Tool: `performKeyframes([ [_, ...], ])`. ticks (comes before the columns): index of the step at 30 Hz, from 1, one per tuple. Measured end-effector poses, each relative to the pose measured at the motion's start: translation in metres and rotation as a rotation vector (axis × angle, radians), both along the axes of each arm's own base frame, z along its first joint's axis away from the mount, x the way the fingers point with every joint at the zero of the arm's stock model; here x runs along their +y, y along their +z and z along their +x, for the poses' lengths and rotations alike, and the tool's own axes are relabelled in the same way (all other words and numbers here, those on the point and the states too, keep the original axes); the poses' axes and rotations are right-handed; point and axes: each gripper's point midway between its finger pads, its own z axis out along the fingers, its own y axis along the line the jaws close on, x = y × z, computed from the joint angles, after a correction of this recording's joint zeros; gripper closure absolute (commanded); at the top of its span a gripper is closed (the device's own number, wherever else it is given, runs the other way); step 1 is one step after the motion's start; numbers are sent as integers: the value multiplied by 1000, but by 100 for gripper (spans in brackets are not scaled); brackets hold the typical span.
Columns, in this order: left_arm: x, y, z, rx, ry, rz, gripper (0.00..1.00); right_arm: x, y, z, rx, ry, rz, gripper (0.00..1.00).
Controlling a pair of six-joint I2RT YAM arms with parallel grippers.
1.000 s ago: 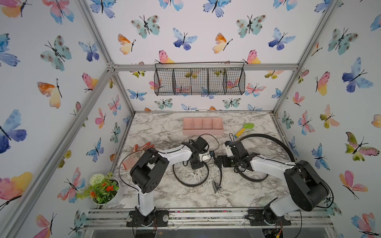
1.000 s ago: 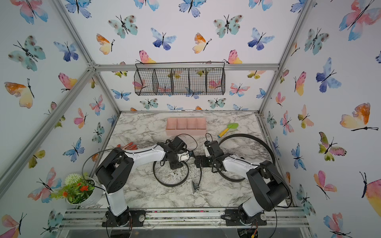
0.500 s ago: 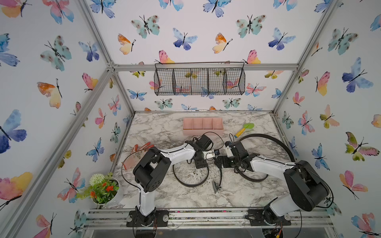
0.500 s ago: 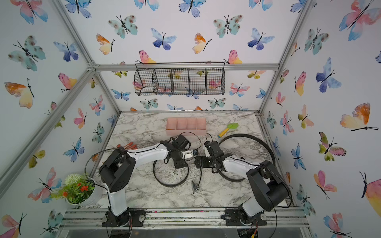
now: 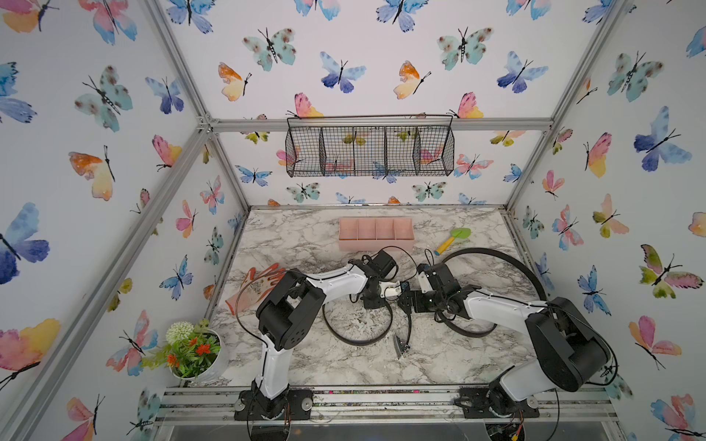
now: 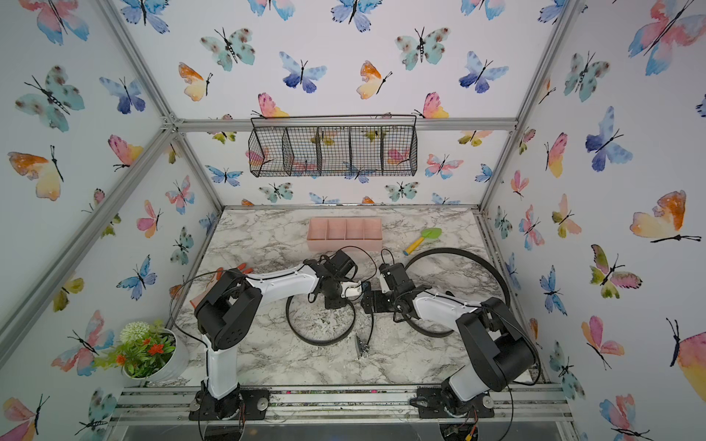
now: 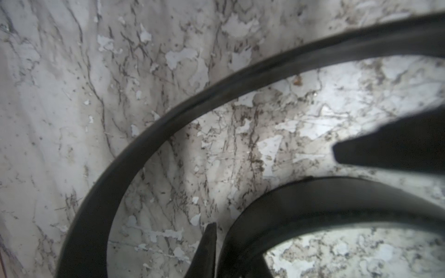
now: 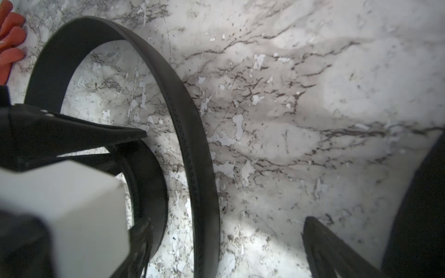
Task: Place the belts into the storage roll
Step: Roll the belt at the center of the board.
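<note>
Belts are both out on the marble-print table point(image 5: 298, 244), neither yet in the storage roll point(image 5: 376, 244), the pale pink plastic tray of four square cells sitting empty at upper centre in both top views. The coiled belt point(image 5: 357, 343) rests at lower centre, standing on its edge in a springy double turn. The wide belt point(image 5: 487, 251) sweeps a big loop at right, partly hidden by the right arm.

What matters next is the coil. Its inner turn runs through the left gripper point(image 5: 373, 305), whose fingers point(image 7: 208, 248) sit narrow against the strap. The far finger melts into the blurred black leather in the left wrist view, so I read this as a pinch on the inner turn rather than see it outright. The right gripper point(image 5: 407, 303) hangs just beside, fingers point(image 8: 322, 240) spread wide, the outer turn passing between them, not clamped.

From this grip the tray lies up the frame, nearer the left arm. The strap is matte, with a stitched line along its rim, and stiff enough to hold its curve. The tabletop is scuffed and flaking.
</note>
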Motion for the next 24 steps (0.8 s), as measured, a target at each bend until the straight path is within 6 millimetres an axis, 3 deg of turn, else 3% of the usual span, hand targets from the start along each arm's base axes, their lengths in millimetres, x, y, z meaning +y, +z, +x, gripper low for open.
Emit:
performKeyframes([
  [3, 10, 0, 0, 8, 43, -12, 99, 0, 0, 0, -2, 4, -3, 1],
  [12, 66, 0, 7, 47, 312, -7, 100, 13, 1, 20, -34, 24, -31, 8],
  [18, 75, 6, 5, 60, 450, -25, 100, 42, 11, 38, -114, 82, -99, 13],
  [24, 77, 4, 2, 98, 580, -43, 100, 61, -6, 48, -123, 126, -166, 41],
])
